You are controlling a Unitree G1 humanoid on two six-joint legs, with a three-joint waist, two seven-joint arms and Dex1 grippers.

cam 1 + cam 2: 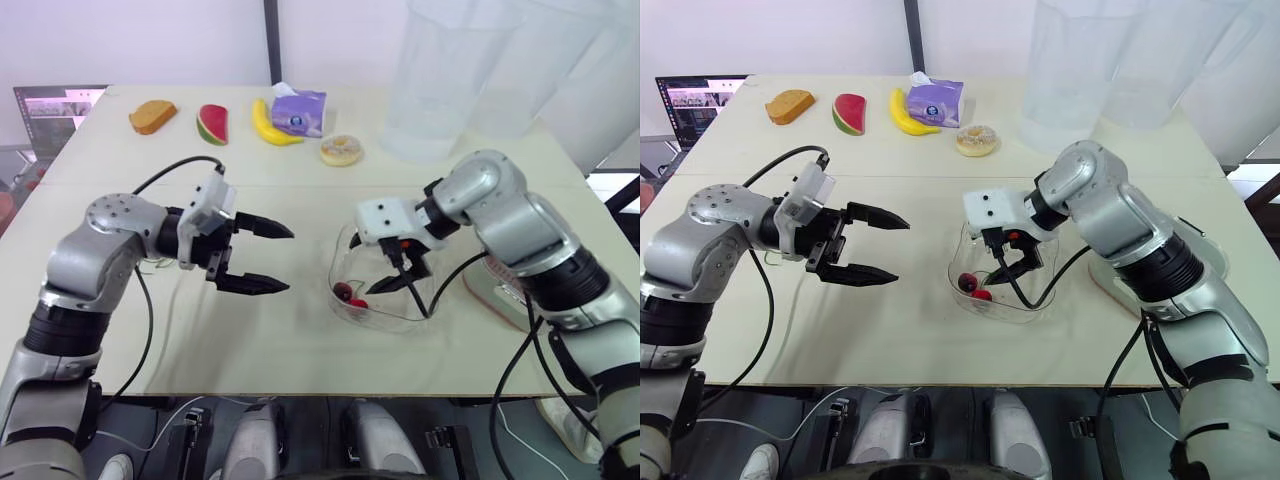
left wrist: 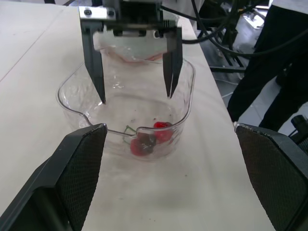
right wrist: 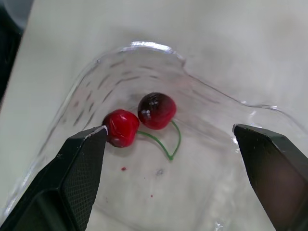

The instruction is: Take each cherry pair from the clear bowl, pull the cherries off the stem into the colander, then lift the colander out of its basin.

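I count: two cherries (image 3: 157,110), one clear bowl (image 2: 191,91), one bread slice (image 1: 152,116), one watermelon wedge (image 1: 213,124), one banana (image 1: 272,126), one tissue pack (image 1: 299,110), one doughnut (image 1: 342,150), one laptop (image 1: 700,100).

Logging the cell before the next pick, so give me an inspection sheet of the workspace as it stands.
Surface: beige table.
Job's things: clear bowl holds one cherry pair, stem attached; pink-rimmed item right of bowl, mostly hidden.
Clutter: bread, watermelon slice, banana, tissue pack, donut along far edge; clear tubs far right.
Grippers: left gripper hovers beside bowl, jaws open; right gripper in bowl above cherries, jaws open.
Cables: black cables loop from both arms.
Surroundings: laptop at far left.
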